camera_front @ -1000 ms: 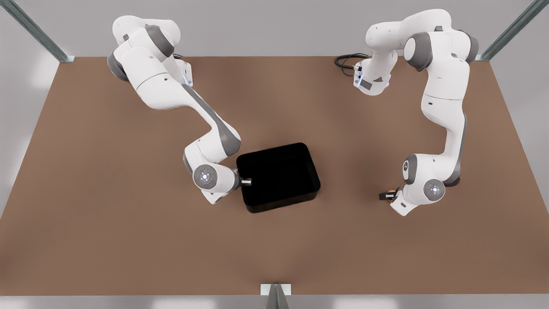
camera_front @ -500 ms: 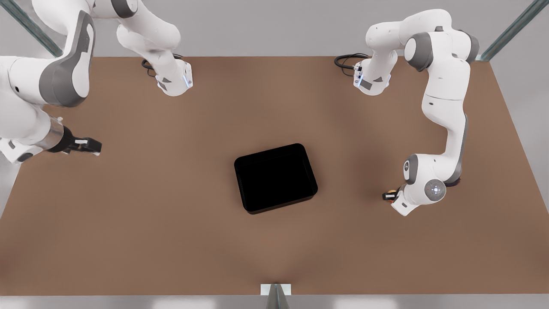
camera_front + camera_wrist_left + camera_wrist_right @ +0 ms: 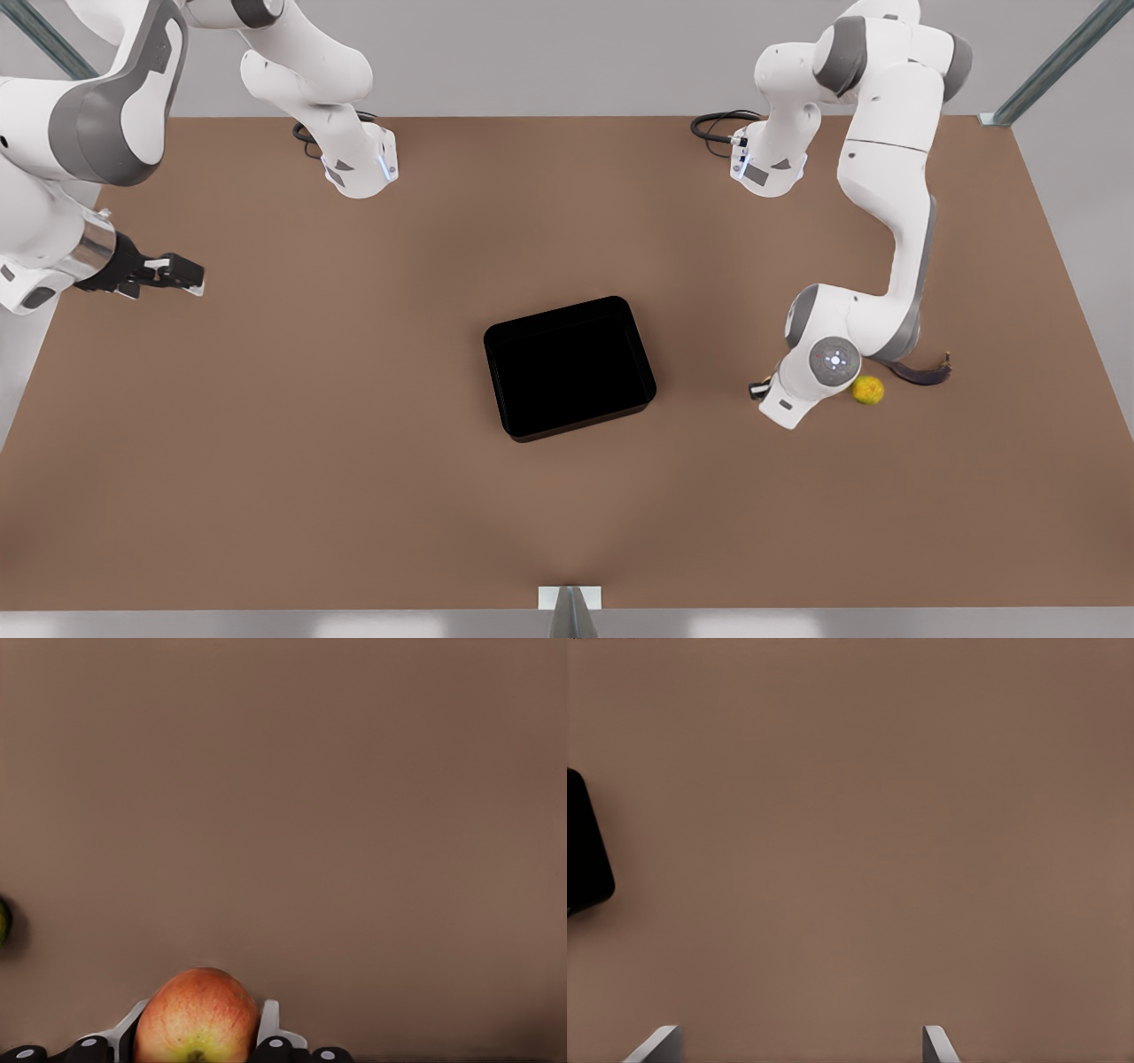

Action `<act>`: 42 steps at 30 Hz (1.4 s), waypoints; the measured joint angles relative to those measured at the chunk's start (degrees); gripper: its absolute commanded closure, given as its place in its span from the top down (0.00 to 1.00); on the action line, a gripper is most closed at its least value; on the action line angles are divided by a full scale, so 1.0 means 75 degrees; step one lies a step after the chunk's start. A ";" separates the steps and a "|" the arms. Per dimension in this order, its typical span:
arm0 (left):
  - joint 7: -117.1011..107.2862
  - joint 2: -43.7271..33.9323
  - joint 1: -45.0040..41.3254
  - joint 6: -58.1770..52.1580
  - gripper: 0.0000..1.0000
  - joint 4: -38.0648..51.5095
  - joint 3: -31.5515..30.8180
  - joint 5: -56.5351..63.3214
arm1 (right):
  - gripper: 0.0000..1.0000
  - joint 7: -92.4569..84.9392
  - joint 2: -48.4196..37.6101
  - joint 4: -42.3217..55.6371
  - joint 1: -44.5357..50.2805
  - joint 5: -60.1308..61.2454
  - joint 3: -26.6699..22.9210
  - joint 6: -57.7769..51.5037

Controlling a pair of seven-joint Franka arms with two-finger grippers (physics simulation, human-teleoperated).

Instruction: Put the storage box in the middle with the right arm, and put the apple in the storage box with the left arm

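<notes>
A black storage box (image 3: pixel 570 368) sits in the middle of the brown tabletop (image 3: pixel 354 496), so that step looks done. At the front view's right, the left gripper (image 3: pixel 200 1047) pinches the apple (image 3: pixel 197 1017) between its fingers, not yet over the box. The right gripper (image 3: pixel 174 273) waits far left, fingers spread, holding nothing.

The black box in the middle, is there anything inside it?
Nothing shows inside the storage box, though its black interior hides detail. The apple sits in the left gripper.
</notes>
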 measured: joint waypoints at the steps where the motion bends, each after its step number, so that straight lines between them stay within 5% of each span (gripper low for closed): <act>1: -0.0301 -0.0110 -0.0177 -0.0122 0.62 0.0000 -0.0001 -0.0004 | 1.00 0.0000 0.0005 0.0009 0.0010 0.0003 0.0001 0.0082; 17: -0.4086 -0.0346 -0.2559 0.0011 0.62 0.0077 -0.0363 -0.0223 | 1.00 0.0000 0.0293 0.0115 0.0026 0.0027 0.0317 0.1032; 24: -0.4523 0.0817 -0.3423 -0.0083 0.62 0.1884 -0.0299 -0.0237 | 1.00 0.0094 0.0259 0.0115 0.0109 0.0045 0.0362 0.1020; 25: -0.4512 0.0882 -0.3444 -0.0069 0.88 0.1963 -0.0271 -0.0228 | 1.00 0.0094 0.0248 0.0115 0.0133 0.0039 0.0364 0.1020; 26: -0.4483 0.0885 -0.3453 -0.0053 1.00 0.1968 -0.0268 -0.0243 | 1.00 0.0094 0.0235 0.0125 0.0128 0.0039 0.0375 0.1020; 32: -0.4499 0.0758 -0.3508 -0.0117 1.00 0.1897 -0.0256 -0.0428 | 1.00 0.0050 0.0193 0.0422 0.0174 0.0035 0.0359 0.0900; 35: -0.3774 0.0224 -0.3179 -0.0968 1.00 0.1956 -0.0251 -0.0270 | 1.00 0.0082 0.0223 0.0395 0.0283 0.0038 0.0399 0.0900; 39: 0.1375 -0.1860 -0.1443 -0.2805 1.00 0.1875 -0.0223 -0.0116 | 1.00 0.0105 0.0157 0.0128 0.0276 -0.0008 0.0503 0.0946; 42: 0.2783 -0.2738 -0.1016 -0.3214 1.00 0.1862 0.0854 -0.0492 | 1.00 0.0117 0.0140 -0.0013 0.0283 -0.0010 0.0587 0.1005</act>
